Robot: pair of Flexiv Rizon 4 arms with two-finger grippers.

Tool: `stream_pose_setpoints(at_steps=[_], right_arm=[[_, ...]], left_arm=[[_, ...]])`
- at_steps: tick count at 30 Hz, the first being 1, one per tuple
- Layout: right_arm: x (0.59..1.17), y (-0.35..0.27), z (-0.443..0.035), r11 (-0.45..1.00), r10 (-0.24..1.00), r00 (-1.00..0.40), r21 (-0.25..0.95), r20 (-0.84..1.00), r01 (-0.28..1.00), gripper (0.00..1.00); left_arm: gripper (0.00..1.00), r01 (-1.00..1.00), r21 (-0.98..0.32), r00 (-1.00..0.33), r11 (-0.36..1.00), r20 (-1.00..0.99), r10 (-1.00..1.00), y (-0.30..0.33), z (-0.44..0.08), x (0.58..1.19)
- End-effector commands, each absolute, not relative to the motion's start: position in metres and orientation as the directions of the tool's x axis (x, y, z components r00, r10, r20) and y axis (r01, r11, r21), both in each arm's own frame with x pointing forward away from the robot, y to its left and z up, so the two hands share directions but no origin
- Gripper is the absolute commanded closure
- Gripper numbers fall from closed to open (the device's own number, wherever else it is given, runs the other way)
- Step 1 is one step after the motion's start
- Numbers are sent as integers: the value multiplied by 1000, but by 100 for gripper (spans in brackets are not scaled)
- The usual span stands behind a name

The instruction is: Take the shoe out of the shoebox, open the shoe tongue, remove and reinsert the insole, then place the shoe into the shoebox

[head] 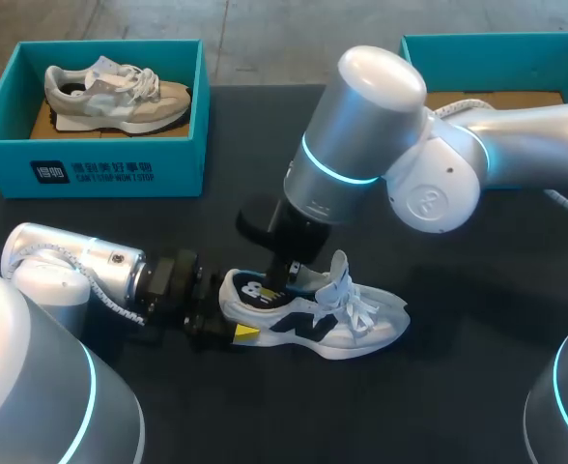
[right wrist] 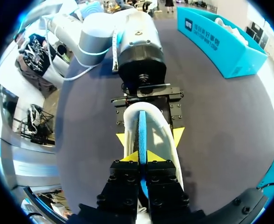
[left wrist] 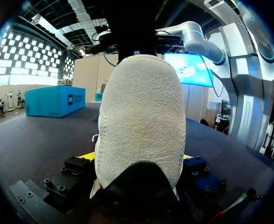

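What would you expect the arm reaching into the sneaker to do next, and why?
Probably lift gently upward: the right gripper is shut on the blue insole standing inside the shoe, while the left gripper clamps its heel, steadying it.

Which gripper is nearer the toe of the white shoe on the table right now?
Right. The right gripper pinches the blue insole in the shoe's opening; the left gripper clamps the heel, farthest from the toe.
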State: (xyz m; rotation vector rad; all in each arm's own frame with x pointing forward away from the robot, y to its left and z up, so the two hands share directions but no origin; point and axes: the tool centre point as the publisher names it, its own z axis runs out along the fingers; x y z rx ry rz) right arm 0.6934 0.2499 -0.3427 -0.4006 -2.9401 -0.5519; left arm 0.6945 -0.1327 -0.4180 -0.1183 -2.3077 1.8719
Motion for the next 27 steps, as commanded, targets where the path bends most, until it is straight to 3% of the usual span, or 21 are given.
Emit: stream_pose_setpoints(at_steps=[1,27], right_arm=[[691,246,-335,887,209,-966,386,155,253,100],[692,250,-311,830,95,-992,543,80,123,100]], left_arm=[[100,-44,-977,-983,210,80,167,-133,-420,695],[100,-44,-977,-983,210,80,167,-133,-420,695]])
